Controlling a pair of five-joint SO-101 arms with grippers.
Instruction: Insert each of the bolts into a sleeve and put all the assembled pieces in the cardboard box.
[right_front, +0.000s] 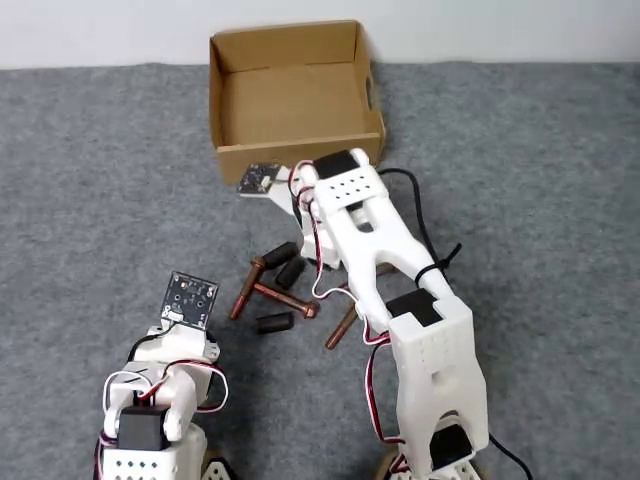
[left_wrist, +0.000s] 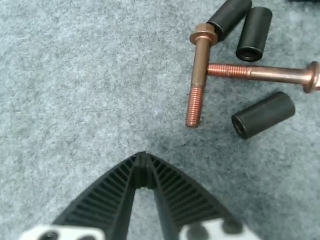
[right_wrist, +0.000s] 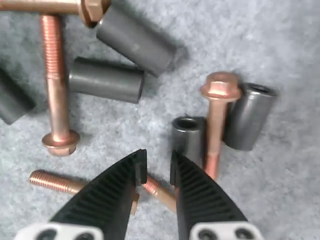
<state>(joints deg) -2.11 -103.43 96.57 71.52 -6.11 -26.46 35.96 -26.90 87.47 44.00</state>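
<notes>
Left jaws together over carpet (left_wrist: 75, 90)

Loose copper bolts (right_front: 285, 297) among black sleeves (right_front: 273, 323)

Bright, even, diffuse light over grey felt table (right_front: 110, 180) in high view; shadows soft-edged throughout. Faint shade on felt alongside right arm (right_front: 375, 235) and close under bolts (right_front: 285, 297). Cardboard box (right_front: 290, 157) lit well inside, floor evenly pale. In left wrist view, dim patch on felt just at tip of left gripper (left_wrist: 145, 167); narrow soft shade hugging sleeves (left_wrist: 263, 114). In right wrist view, pale sheen along sleeves, small glints on bolts' copper heads.
</notes>
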